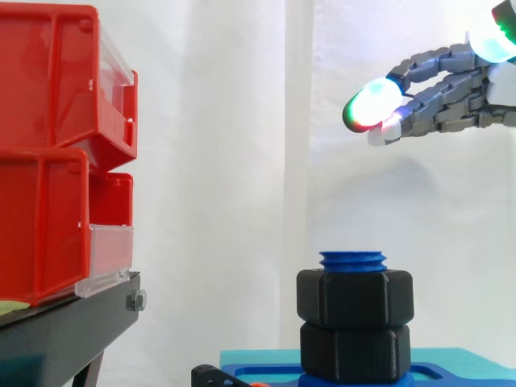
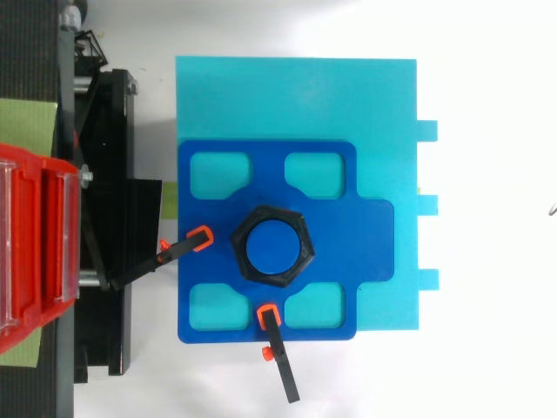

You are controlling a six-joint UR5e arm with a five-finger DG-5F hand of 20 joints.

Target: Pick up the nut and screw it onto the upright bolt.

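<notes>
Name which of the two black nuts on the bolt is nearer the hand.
The upper nut, just below the tip of the blue bolt; the lower nut sits beneath it, farther from the hand.

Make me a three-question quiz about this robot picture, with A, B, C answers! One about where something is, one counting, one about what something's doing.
1. Where is the robot hand?
A) inside a red bin
B) up high, right of the bolt
C) under the stand

2. How many black nuts sit on the bolt?
A) one
B) two
C) five

3. What is the robot hand doing?
A) squeezing a nut
B) pushing a bin
C) open, holding nothing

Answers:
1 B: the side view shows it well above the bolt, off to the right.
2 B: an upper nut sits stacked on a lower nut.
3 C: its fingers are stretched out with nothing between them.
</notes>
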